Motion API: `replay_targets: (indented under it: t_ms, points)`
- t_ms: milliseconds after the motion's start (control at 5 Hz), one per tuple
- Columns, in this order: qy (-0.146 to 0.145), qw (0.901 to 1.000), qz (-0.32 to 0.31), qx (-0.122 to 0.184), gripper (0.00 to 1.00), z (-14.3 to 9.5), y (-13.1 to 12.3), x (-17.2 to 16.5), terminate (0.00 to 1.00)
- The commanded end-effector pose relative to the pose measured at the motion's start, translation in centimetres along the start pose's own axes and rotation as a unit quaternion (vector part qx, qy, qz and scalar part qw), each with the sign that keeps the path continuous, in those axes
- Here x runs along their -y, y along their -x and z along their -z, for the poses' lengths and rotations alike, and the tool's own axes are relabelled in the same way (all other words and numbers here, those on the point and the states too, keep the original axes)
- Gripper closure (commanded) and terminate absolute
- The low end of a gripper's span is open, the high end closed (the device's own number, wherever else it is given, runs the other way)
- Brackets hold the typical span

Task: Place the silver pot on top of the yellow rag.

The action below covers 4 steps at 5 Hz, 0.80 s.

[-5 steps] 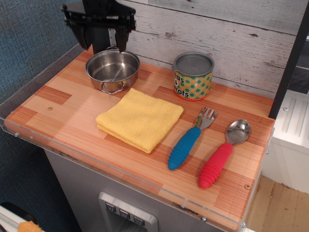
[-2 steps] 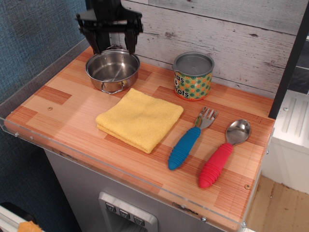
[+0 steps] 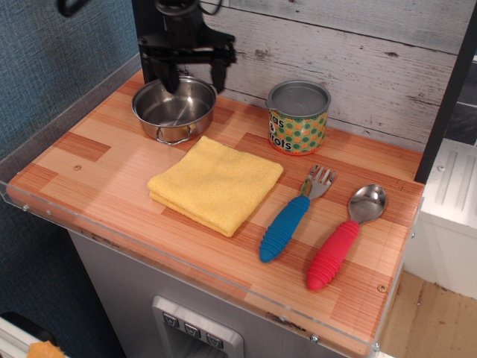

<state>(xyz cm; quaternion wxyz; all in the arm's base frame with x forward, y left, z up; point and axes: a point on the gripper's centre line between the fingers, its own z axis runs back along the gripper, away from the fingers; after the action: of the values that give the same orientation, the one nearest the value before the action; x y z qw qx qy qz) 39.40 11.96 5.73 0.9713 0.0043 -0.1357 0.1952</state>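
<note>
The silver pot (image 3: 171, 110) stands at the back left of the wooden counter, one wire loop handle facing front. The yellow rag (image 3: 215, 183) lies folded just in front of it and to the right, with nothing on it. My black gripper (image 3: 195, 80) hangs open over the pot's back right rim. One finger reaches down inside the pot and the other hangs at the rim's right side. It holds nothing.
A lidded tin can (image 3: 298, 117) with green and orange dots stands right of the pot by the wall. A blue-handled fork (image 3: 289, 218) and a red-handled spoon (image 3: 341, 240) lie right of the rag. The counter's acrylic edge (image 3: 186, 272) runs along the front.
The gripper has moved right and down, from behind and above the pot's left side to over its back right rim. Pot and rag have stayed put.
</note>
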Motion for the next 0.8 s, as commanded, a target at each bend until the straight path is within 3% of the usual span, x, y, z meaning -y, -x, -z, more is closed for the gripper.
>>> replay_targets:
  t_ms: [0,600]
  points:
    - [0.000,0.9999,0.013,0.008,0.00,0.0,-0.9,1.7,0.00]
    - [-0.024,0.9992,0.016,-0.027,0.00,1.9,0.0,1.4,0.00]
